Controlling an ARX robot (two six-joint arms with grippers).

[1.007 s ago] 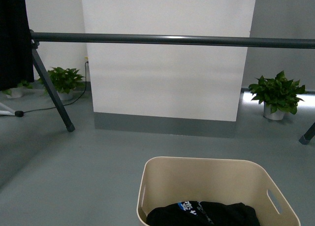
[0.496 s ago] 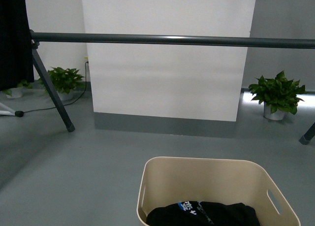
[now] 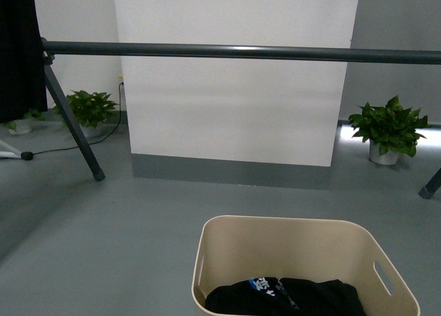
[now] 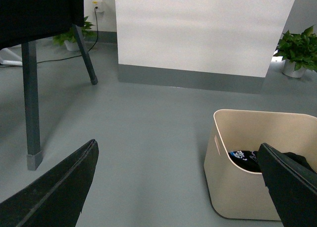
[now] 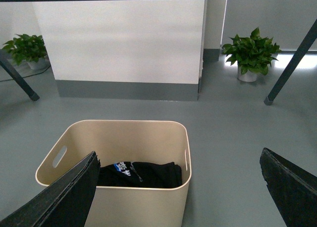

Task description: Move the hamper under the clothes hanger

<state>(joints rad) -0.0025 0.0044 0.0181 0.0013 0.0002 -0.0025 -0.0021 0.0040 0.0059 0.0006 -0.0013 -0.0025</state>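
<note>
1. Left wrist view shows the left gripper (image 4: pixel 176 187) spread wide and empty, the hamper (image 4: pixel 233 187) just beside its one finger, not held.
2. Right gripper (image 5: pixel 181 187) is released too, its left finger at the front of the hamper and its right over bare floor, apparently clear of the walls.
3. Risk: pushing with open fingers could tip or skew the hamper, or snag a slot handle.
4. Risk: steering off-line may knock a leg of the hanger (image 3: pixel 207 51), whose bar runs across well beyond both grippers.
5. Hamper holds dark clothes (image 5: pixel 138 173) low inside.
</note>
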